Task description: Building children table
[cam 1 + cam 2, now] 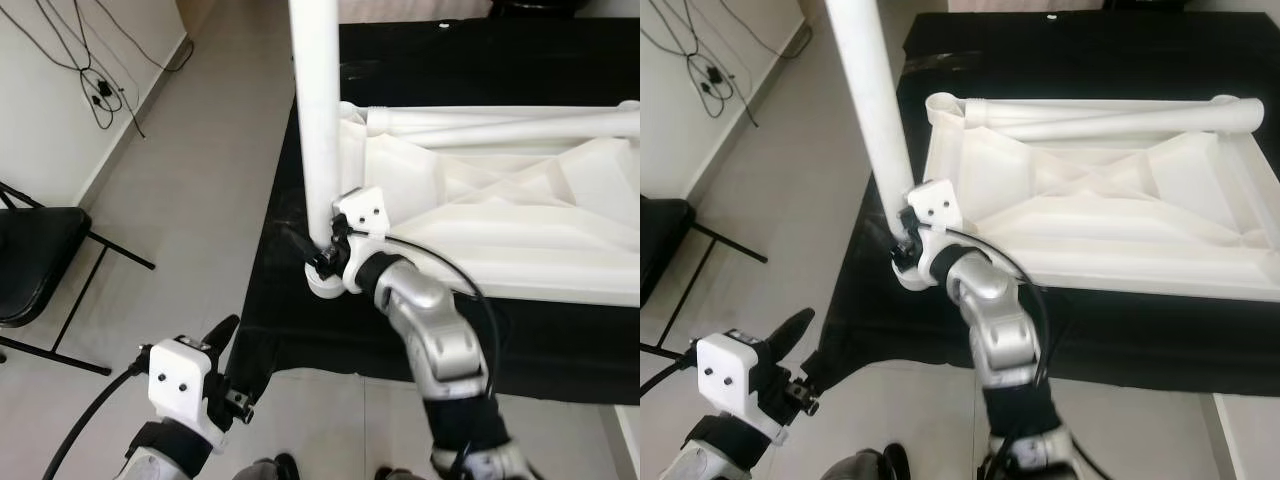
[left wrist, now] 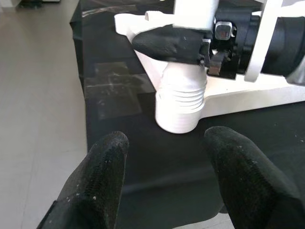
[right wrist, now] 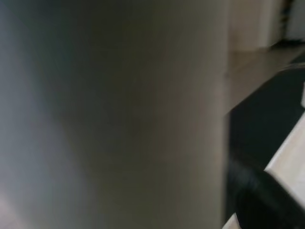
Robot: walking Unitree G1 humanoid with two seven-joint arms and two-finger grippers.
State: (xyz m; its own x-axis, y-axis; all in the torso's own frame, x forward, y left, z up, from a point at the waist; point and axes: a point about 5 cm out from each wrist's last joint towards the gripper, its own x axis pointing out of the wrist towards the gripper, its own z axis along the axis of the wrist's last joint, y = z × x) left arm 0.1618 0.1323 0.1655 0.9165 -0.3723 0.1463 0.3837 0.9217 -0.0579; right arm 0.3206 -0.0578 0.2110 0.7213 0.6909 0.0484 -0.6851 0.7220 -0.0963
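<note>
A white plastic table top (image 1: 520,215) lies upside down on a black-covered surface (image 1: 420,330). Loose white legs (image 1: 500,122) rest along its far edge. One white table leg (image 1: 318,120) stands upright at the top's near left corner, its ribbed end (image 2: 180,107) down in the corner socket. My right gripper (image 1: 318,250) is shut on this leg just above the ribbed end; in the right wrist view the leg (image 3: 114,114) is a close blur beside one black finger (image 3: 257,195). My left gripper (image 2: 164,143) hangs open lower left, short of the leg, holding nothing.
A black folding chair (image 1: 35,260) stands on the tiled floor at the left. Cables (image 1: 100,90) hang along the white wall behind it. The black cover's near edge (image 1: 300,360) drapes down just in front of my left gripper.
</note>
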